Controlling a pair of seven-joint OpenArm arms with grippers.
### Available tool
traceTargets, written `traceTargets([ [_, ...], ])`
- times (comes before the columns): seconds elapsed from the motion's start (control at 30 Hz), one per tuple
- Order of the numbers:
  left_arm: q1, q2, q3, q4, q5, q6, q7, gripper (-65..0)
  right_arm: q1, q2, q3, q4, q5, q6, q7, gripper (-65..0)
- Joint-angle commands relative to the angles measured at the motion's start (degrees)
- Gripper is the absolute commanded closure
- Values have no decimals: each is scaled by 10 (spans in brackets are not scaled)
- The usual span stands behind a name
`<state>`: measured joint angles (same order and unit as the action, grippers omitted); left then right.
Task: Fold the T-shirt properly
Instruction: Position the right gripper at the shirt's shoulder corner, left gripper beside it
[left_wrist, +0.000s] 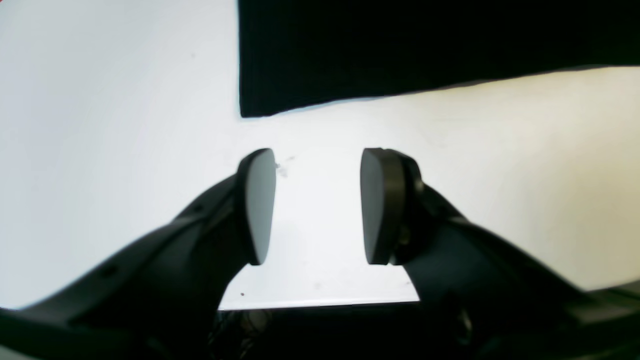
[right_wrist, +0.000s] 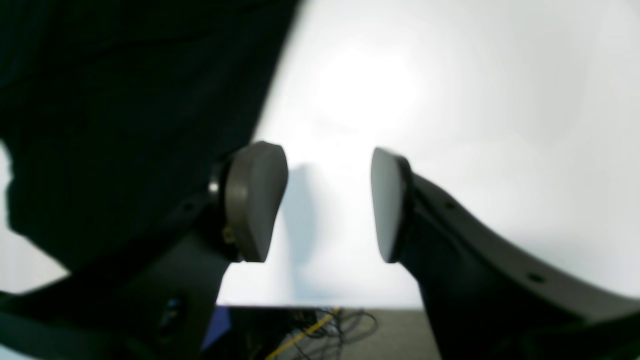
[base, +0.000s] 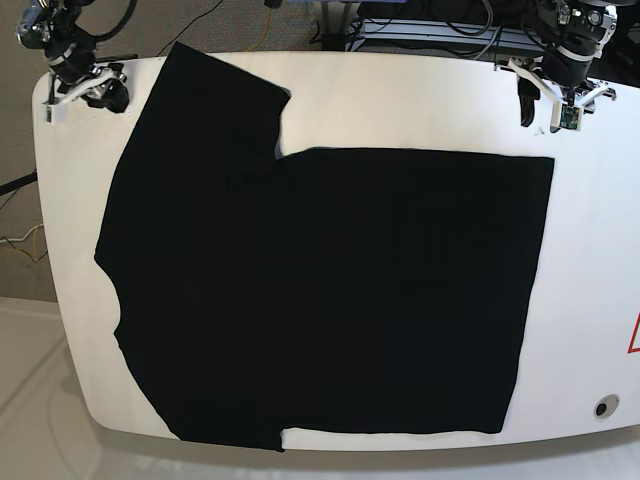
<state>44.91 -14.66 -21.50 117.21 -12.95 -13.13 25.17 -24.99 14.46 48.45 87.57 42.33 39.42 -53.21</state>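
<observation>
T-shirt (base: 320, 290) flat on table (base: 590, 300), unfolded; left gripper (left_wrist: 317, 205) and right gripper (right_wrist: 325, 205) gaping, empty (risk: pinching one layer only, crooked fold).

One T-shirt (base: 320, 290), black, spread flat on one white counter (base: 590, 300). Two sleeves show on the shirt, both on the same side in the base view. Two arms, one end effector each: left end effector (left_wrist: 317, 205), right end effector (right_wrist: 327, 202). Each has two pads, four pads total, with a gap between each pair. One red mark at the counter edge (base: 634, 335), cut off by the frame. One small round hole near a counter corner (base: 601, 407). One yellow cable (right_wrist: 302, 335) among a dark tangle below the counter; the dark ones cannot be counted.
</observation>
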Motion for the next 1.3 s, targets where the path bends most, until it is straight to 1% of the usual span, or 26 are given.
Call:
traceTargets([
  [0.0,4,-12,-2,-1,-7,-7,-21,-260,-2,15,2,7,8,6,14,-281],
  [0.03,4,-16,0,-7,-11,-11,-25,-262,-2,20,2,6,6,6,21,-273],
  [0.23,3,-17,-2,-12,-13,-12,-30,-264,0,19,-1,-13,3,6,28,-268],
  [0.5,-3,-19,-6,-17,-15,-9,-24,-267,4,9,-23,-42,23,6,31,-280],
  [0.7,-11,-23,-7,-29,-14,-11,-24,-266,3,4,-43,-41,28,6,27,-278],
  [0.77,-15,-22,-4,-44,-10,-14,-28,-263,6,-4,-64,-26,21,6,26,-276],
  [0.97,-19,-23,-4,-57,-11,-20,-28,-262,6,-8,-79,-19,20,6,26,-276],
  [1.03,-20,-23,-5,-58,-11,-18,-28,-262,7,-7,-87,-20,20,6,26,-275],
  [1.1,-21,-21,-3,-67,-13,-12,-23,-260,8,0,-116,-27,23,6,22,-275],
  [1.27,-24,-19,-3,-70,-16,-10,-22,-261,9,1,-141,-30,20,6,21,-273],
])
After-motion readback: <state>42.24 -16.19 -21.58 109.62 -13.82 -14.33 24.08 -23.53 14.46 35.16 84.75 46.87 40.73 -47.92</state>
